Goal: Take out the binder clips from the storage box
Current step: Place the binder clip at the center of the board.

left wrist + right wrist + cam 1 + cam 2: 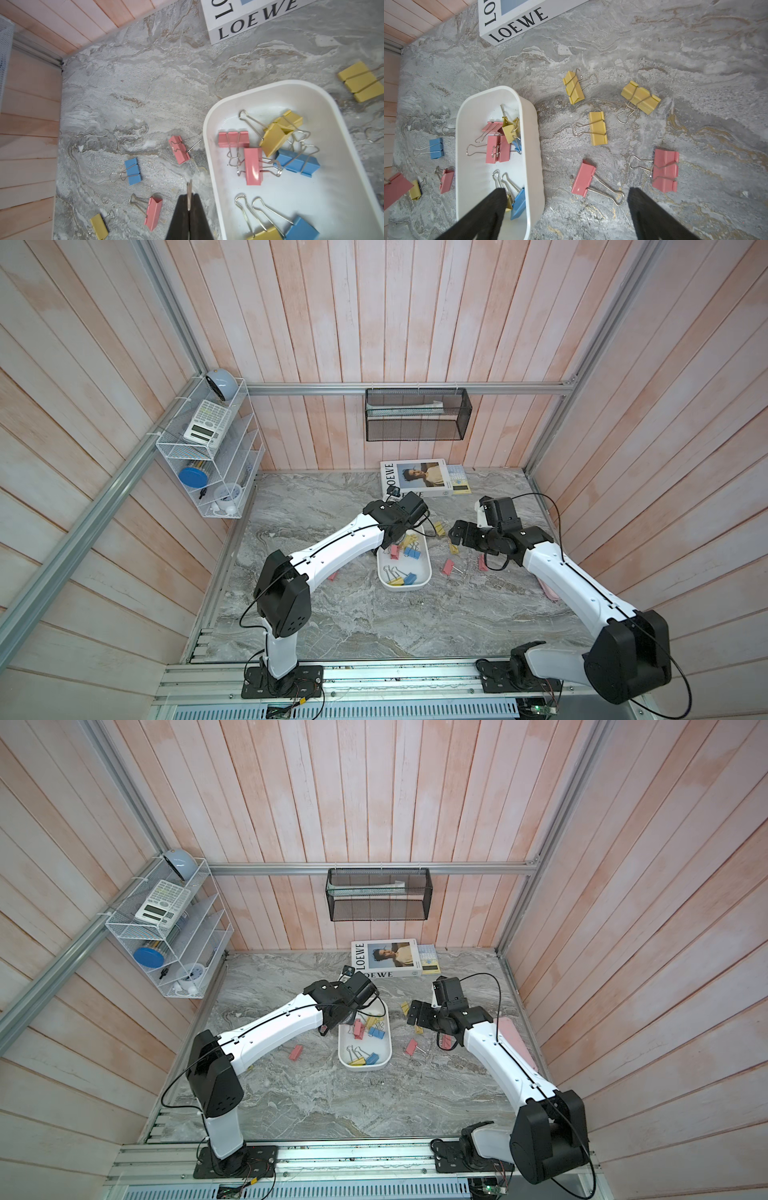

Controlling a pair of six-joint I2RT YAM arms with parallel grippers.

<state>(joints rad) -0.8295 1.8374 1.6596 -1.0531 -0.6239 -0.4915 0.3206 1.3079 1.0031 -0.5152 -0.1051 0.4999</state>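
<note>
The left gripper point(189, 196) is pinched tight on a thin silver wire handle point(188, 186) that pokes out past its tips; the clip body belonging to that wire cannot be made out. The gripper hangs just outside the long wall of the storage box point(270, 84) on the robot's left, over the marble table point(135, 93). Four binder clips point(133, 170) lie loose on the table there: a blue one, two pink and a yellow. The right gripper point(568, 190) stands wide apart and holds nothing. It is on the opposite side of the box, with one finger showing in front of the box's near end and the other over bare table. Three yellow clips and two pink ones are scattered on the table around it. In both top views the box sits near the middle of the table, between the two arms. It has seven clips inside: two pink, two yellow and a blue tangled in its far half, and a yellow and a blue side by side at the near end. Beyond it a white book point(415, 477) lettered LOEWE lies against the back wall. A black mesh basket point(415, 418) hangs above the book. A white wire rack point(208, 456) holding a calculator point(207, 423) is fixed to the left wall. A flat pink case point(515, 1040) lies partly under the right arm.
</note>
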